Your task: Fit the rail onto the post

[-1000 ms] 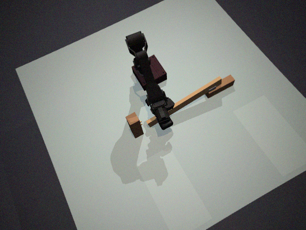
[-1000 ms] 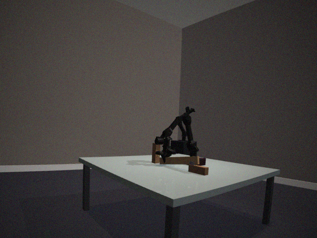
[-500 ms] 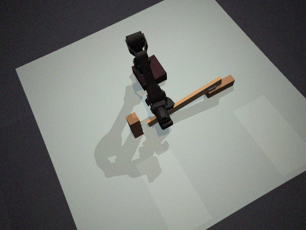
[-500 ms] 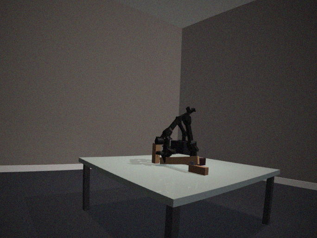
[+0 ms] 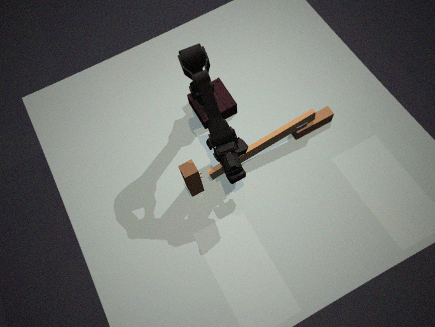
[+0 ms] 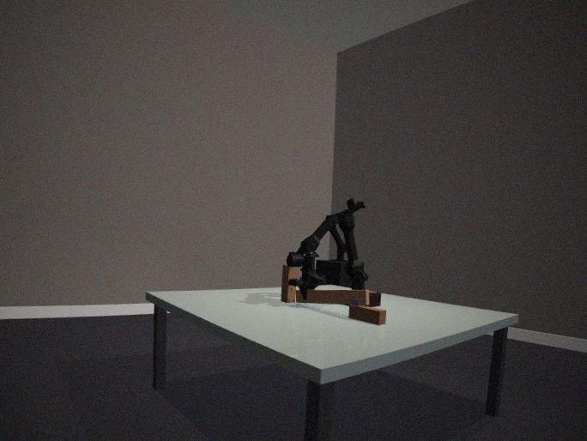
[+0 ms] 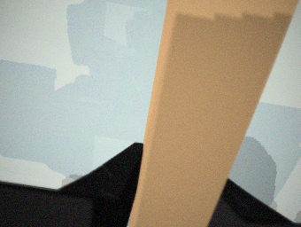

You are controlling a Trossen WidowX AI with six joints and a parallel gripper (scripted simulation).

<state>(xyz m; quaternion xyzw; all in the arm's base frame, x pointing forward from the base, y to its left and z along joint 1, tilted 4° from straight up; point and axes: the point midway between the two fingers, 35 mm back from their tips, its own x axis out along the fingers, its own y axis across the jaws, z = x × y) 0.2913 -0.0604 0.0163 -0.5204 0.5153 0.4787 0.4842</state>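
The gripper (image 5: 234,172) is clamping its jaws on the rail (image 5: 270,137) close to its near end. That end is sitting just short of the post (image 5: 191,177), whose 2 pegs (image 5: 200,172) are pointing at it, not yet inside. Farther off, the rail's far end is resting at the footboard block (image 5: 316,121) on the table (image 5: 105,140).

Rail (image 5: 270,137) — far end in bracket (image 5: 302,125), near end short of pegs (image 5: 200,172).
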